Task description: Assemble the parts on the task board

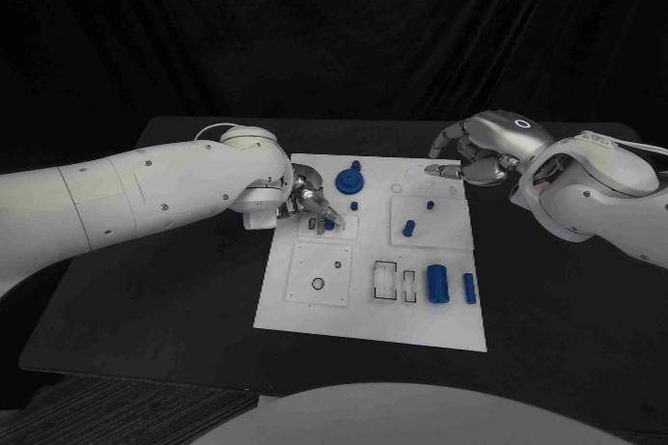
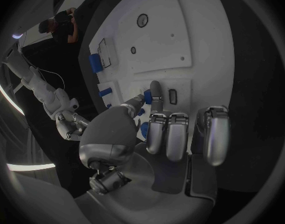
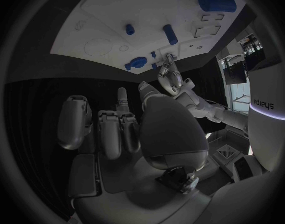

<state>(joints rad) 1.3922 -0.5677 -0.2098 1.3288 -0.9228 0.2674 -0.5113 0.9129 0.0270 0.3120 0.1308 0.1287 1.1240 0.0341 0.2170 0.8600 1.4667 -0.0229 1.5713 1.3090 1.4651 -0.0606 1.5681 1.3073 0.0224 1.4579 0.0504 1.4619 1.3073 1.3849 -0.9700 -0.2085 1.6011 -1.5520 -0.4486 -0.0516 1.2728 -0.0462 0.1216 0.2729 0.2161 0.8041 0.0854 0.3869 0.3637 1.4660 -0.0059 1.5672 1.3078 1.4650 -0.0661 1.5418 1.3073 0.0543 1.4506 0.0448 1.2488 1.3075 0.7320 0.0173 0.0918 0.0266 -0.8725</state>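
A flat white rectangular task board [image 1: 365, 310] is seen lying on the black table [image 1: 167, 300]. A small blue peg [image 1: 328, 225] is pinched at the tips of the left hand [image 1: 309, 202] fingers [image 2: 155, 95], over the board's far left square. The right hand [image 1: 473, 158] is held above the board's far right corner, fingers curled, grasping nothing. A large blue cylinder [image 1: 437, 283] lies well nearer than both hands.
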